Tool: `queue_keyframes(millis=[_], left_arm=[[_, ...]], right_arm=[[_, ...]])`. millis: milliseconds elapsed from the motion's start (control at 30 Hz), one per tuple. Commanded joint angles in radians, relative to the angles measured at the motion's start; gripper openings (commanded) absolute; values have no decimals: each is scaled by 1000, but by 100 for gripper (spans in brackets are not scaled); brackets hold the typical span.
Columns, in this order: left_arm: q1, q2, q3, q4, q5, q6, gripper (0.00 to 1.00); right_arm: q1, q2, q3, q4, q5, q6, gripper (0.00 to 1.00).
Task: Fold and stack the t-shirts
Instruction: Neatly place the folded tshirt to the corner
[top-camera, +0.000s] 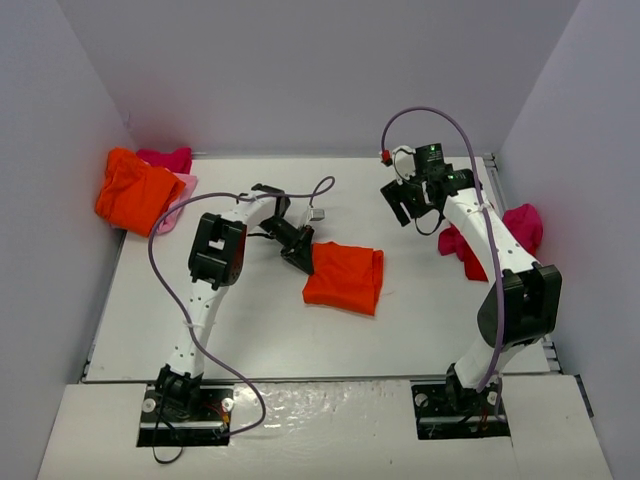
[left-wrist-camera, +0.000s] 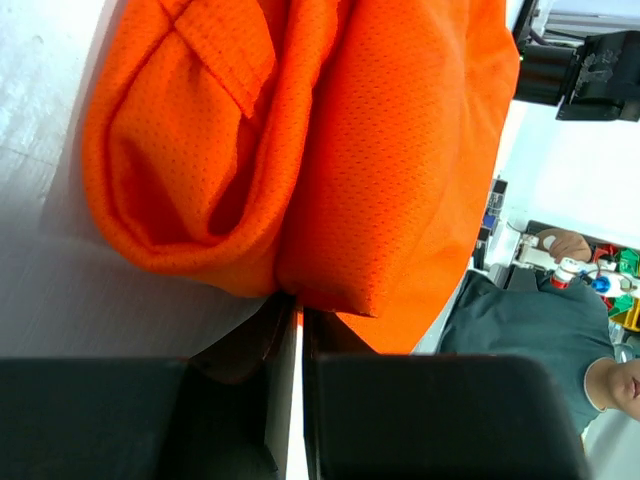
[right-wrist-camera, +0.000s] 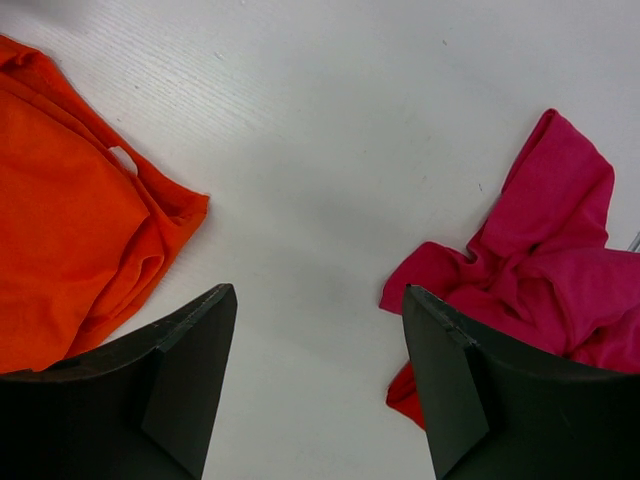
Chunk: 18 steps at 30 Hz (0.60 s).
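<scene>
A folded bright orange t-shirt (top-camera: 345, 277) lies at the table's middle; it fills the left wrist view (left-wrist-camera: 380, 150) and shows at the left of the right wrist view (right-wrist-camera: 70, 230). My left gripper (top-camera: 298, 257) sits at the shirt's left edge, its jaws (left-wrist-camera: 297, 305) closed to a thin slit with the shirt's edge at the tips. My right gripper (top-camera: 410, 205) is open and empty above bare table (right-wrist-camera: 320, 300). A crumpled magenta-pink t-shirt (top-camera: 515, 235) lies at the right, with red cloth (right-wrist-camera: 405, 395) under it (right-wrist-camera: 540, 270).
At the back left lies a pile: an orange t-shirt (top-camera: 135, 190) on a pale pink one (top-camera: 182, 200), with a magenta one (top-camera: 165, 157) behind. White walls enclose the table on three sides. A person (left-wrist-camera: 520, 330) shows beyond the table in the left wrist view.
</scene>
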Motion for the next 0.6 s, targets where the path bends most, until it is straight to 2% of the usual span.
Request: queue_keyframes(millis=[0, 300, 567], left_arm=[[-13, -93, 27, 82, -113, -43, 0], [53, -195, 32, 81, -234, -30, 0], [259, -268, 182, -3, -382, -1, 0]], right_arm=[[0, -45, -12, 36, -6, 5, 64], [0, -56, 0, 38, -1, 8, 64], [0, -50, 5, 40, 3, 0, 64]])
